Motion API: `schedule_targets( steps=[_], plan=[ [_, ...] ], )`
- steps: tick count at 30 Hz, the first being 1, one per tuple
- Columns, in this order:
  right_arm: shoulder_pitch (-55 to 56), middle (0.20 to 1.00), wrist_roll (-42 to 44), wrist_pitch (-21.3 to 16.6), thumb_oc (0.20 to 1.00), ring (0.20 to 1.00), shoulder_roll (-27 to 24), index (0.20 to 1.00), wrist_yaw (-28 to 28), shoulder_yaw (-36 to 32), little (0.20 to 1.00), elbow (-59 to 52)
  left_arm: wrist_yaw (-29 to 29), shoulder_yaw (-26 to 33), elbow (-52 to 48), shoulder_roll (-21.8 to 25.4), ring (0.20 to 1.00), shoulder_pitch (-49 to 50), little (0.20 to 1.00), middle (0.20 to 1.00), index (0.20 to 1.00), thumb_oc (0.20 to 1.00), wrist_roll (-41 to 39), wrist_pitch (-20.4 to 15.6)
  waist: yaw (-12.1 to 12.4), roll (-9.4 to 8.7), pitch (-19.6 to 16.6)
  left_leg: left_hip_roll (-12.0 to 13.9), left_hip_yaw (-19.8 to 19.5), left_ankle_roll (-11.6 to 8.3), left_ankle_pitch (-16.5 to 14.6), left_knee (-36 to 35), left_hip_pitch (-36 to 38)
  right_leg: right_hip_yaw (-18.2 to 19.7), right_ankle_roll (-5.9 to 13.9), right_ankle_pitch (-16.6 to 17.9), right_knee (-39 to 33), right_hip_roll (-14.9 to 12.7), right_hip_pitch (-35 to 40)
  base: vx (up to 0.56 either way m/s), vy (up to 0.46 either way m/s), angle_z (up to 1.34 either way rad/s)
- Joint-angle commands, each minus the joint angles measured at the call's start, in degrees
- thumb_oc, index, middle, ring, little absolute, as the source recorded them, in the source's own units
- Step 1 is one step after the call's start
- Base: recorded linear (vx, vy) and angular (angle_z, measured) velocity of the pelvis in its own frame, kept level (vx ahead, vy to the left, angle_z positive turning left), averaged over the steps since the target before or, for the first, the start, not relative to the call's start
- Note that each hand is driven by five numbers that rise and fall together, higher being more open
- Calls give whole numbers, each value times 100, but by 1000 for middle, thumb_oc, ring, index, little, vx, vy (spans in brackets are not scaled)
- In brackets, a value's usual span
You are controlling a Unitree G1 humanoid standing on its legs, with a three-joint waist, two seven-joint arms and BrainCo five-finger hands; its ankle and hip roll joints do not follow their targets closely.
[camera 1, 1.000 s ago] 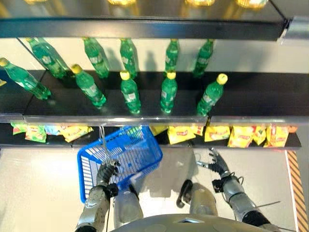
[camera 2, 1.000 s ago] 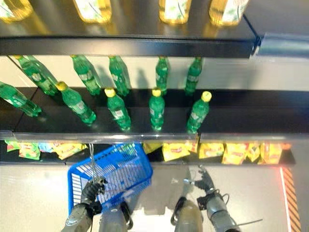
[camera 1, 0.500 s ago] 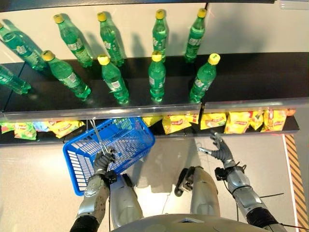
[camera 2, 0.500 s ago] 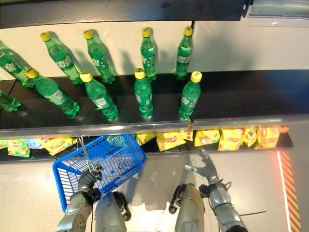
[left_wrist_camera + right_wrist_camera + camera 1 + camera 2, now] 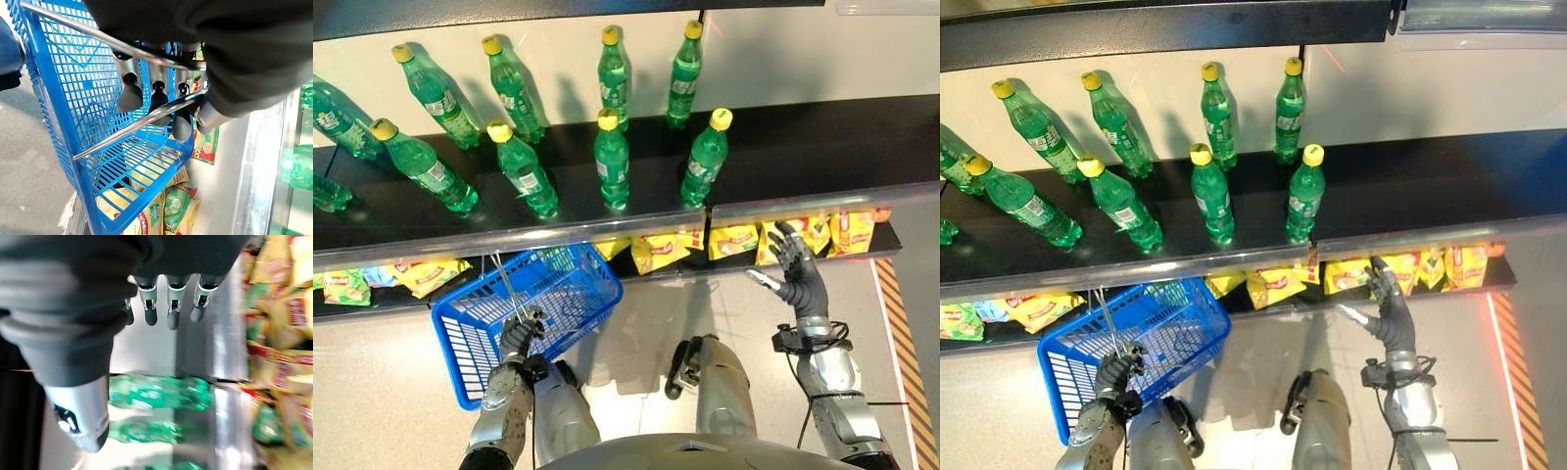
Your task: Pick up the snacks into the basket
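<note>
Yellow snack bags (image 5: 734, 238) lie in a row on the lowest shelf, with more of them in the right wrist view (image 5: 281, 333). My right hand (image 5: 795, 274) is raised just in front of that row, open, its fingers (image 5: 168, 303) straight and holding nothing. A blue plastic basket (image 5: 450, 338) hangs tilted at the lower left, its far end against the lowest shelf. My left hand (image 5: 517, 336) is shut on its wire handle (image 5: 132, 125). Snack bags (image 5: 146, 196) show through and past the basket's mesh wall (image 5: 54, 98); I cannot tell whether any lie inside.
Several green bottles with yellow caps (image 5: 612, 157) stand on the shelf above, behind its metal front edge (image 5: 607, 223). More snack bags (image 5: 421, 276) lie at the left of the lowest shelf. An orange striped line (image 5: 901, 333) runs along the floor at the right.
The camera has tilted, shifting the whole picture. My right hand has risen from low over the floor to just in front of the snack bags. My left hand still holds the basket.
</note>
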Motion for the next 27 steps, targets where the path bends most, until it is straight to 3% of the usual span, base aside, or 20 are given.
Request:
schedule_targets(
  steps=[1, 12, 27],
  plan=[
    [-306, 1000, -301, -430, 1000, 1000, -76, 1000, -374, -288, 1000, -396, -84, -149, -944, 148, 200, 153, 200, 200, 200, 200, -266, -644, 24, 19, -162, -30, 198, 267, -68, 237, -96, -94, 711, 177, -253, -343, 491, 0, 0, 0],
    [-1470, 1000, -1055, 98, 1000, 1000, -335, 1000, -815, -77, 1000, 521, -287, -274, -1480, 269, 200, 230, 200, 200, 200, 200, -426, -537, 365, 17, -138, -61, 94, 264, -17, 158, -98, -251, 699, 181, -321, -377, 622, -2, -20, 4],
    [-2255, 1000, -1088, 327, 1000, 1000, -226, 1000, -1008, -58, 1000, 1313, -442, -308, -1797, 342, 200, 210, 200, 200, 200, 200, -545, -439, 568, 49, -22, -81, 24, 294, -12, 174, -163, -349, 712, 196, -305, -422, 632, -3, -9, 4]
  ],
)
